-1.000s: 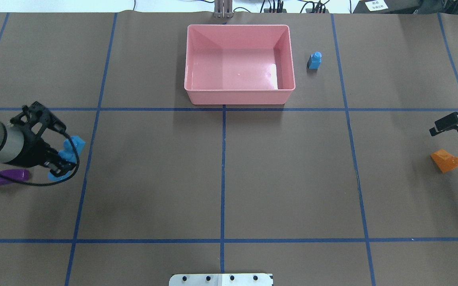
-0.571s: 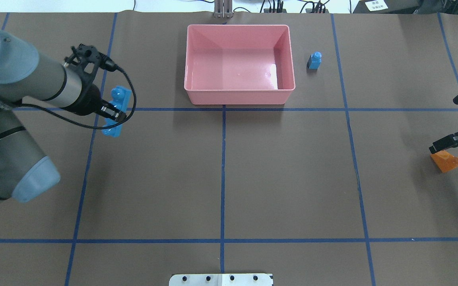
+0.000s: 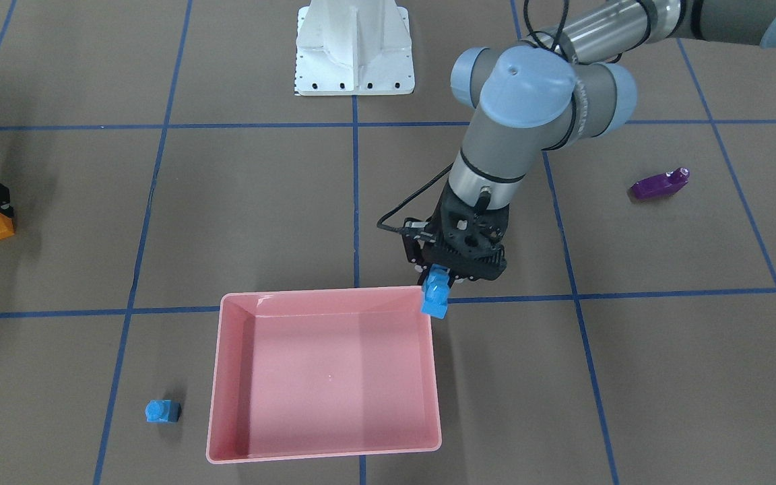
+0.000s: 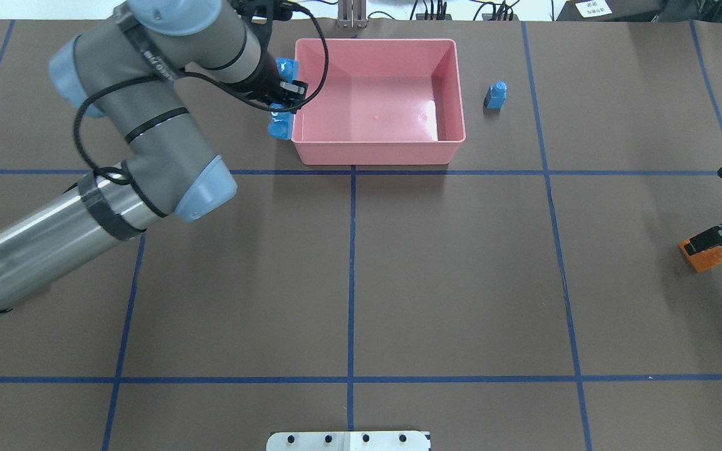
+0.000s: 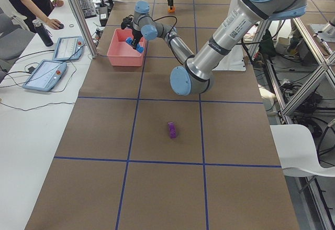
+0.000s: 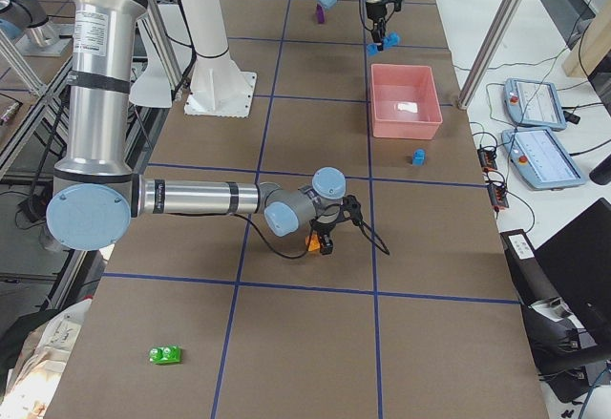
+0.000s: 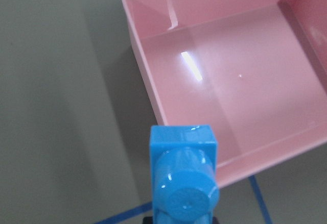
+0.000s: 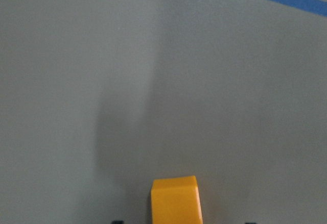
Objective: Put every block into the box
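My left gripper (image 4: pixel 282 94) is shut on the long light-blue brick (image 4: pixel 279 128) and holds it above the left rim of the empty pink box (image 4: pixel 376 42). In the left wrist view the brick (image 7: pixel 184 178) hangs just outside the box wall (image 7: pixel 148 81). My right gripper (image 4: pixel 702 247) is open and low over the orange sloped brick (image 4: pixel 704 260); that brick (image 8: pixel 174 198) sits between the fingers. The small blue brick (image 4: pixel 496 96) stands right of the box. The purple brick (image 3: pixel 659 184) lies on the table, and the green brick (image 6: pixel 165 354) lies far off by itself.
The white robot base (image 3: pixel 354 47) stands at the table's near edge. Blue tape lines (image 4: pixel 351 275) grid the brown table cover. My left arm (image 4: pixel 148 125) stretches across the left half of the table. Tablets (image 5: pixel 44 75) lie beyond the table's far edge.
My left arm has carried the light-blue brick from the table's left side up and right to the box's left rim. My right gripper has come down over the orange brick.
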Robot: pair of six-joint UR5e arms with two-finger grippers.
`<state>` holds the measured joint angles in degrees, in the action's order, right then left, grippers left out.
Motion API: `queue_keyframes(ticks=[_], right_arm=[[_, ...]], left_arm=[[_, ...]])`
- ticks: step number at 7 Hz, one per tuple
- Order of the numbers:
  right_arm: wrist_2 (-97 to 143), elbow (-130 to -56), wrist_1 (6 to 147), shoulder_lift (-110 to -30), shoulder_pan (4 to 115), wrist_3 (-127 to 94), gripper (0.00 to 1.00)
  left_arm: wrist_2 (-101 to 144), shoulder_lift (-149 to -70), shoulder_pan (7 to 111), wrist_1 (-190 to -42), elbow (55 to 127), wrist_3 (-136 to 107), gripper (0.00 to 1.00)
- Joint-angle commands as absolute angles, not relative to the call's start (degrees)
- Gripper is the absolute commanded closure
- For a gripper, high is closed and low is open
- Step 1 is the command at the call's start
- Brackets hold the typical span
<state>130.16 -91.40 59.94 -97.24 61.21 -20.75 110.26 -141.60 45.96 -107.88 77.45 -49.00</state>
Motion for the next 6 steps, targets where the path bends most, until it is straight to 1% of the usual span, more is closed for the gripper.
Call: queue_keyframes(ticks=[1,2,3,4,5,6], right_arm=[[130.4,-91.3,59.9,-98.0,60.6,-20.7,0.38],[130.6,-91.3,59.9,-98.3,60.5,-20.9,0.52],[131.8,-91.3,59.9,-98.7,60.4,-21.3,1.00],[133.0,-91.3,59.9,-98.8,60.4,-21.4,1.00],[134.0,-91.7,60.0,-98.7,60.5,-21.7,1.00],[135.3,-91.8,60.2,-98.1,60.5,-21.8,1.00]], left_arm=[[106.3,-151.8,45.8,-120.5,58.7,-55.3,1.00],[105.0,-152.2,45.8,-120.8,57.7,-55.3,1.00],[103.5,-152.8,45.4,-121.2,56.2,-55.3,1.00],[103.2,-153.1,45.1,-121.2,55.5,-54.9,0.55],[103.3,-153.2,44.7,-121.5,55.1,-55.4,0.01],[103.7,-153.1,44.9,-120.4,57.8,-55.4,0.00]])
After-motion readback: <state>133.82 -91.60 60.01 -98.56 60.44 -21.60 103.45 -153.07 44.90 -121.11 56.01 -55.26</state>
